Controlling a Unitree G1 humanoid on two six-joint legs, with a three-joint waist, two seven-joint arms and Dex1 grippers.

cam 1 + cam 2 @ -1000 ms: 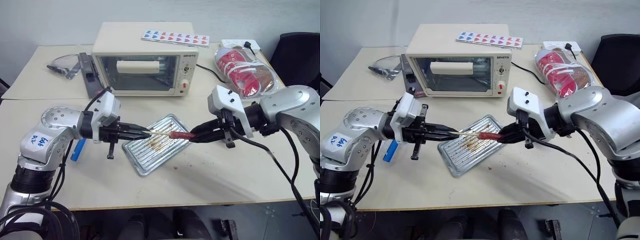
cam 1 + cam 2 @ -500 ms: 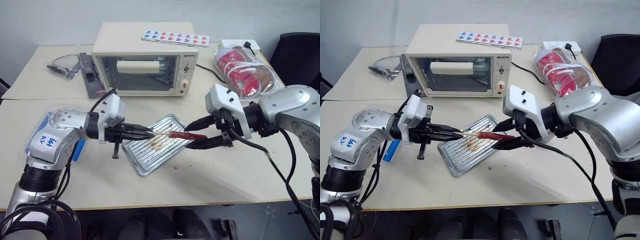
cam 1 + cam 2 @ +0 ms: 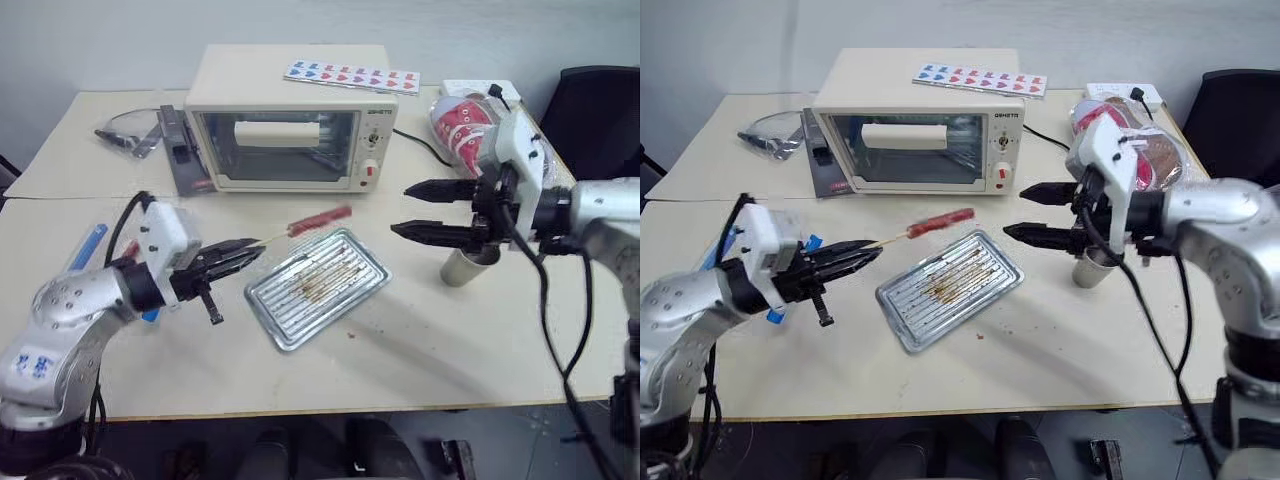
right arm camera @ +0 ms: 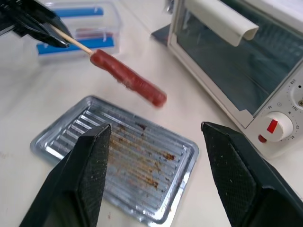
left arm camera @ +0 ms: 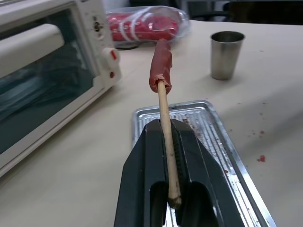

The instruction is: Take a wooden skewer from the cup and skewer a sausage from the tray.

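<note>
My left gripper [image 3: 248, 248] is shut on the near end of the wooden skewer [image 3: 272, 237], which points to the right. The reddish-brown sausage [image 3: 318, 220] is stuck on the skewer's far end and hangs in the air just beyond the tray's [image 3: 372, 262] far edge. In the left wrist view the skewer [image 5: 164, 118] runs out between the closed fingers to the sausage [image 5: 160, 66]. The ribbed tray holds only brown stains. My right gripper [image 3: 402, 210] stands open, holding nothing, right of the sausage. The steel cup [image 3: 462, 268] stands under my right hand.
A cream toaster oven [image 3: 285, 120] stands behind the tray, with a strip of heart stickers [image 3: 350, 75] on top. A clear bag of red-and-white shoes [image 3: 468, 130] lies at the back right. A clear box with blue strips [image 4: 90, 28] lies beside my left arm.
My right gripper opened, let go of the sausage and drew back to the right over the cup. My left gripper pulled left, and the skewered sausage now angles up past the tray's far edge.
</note>
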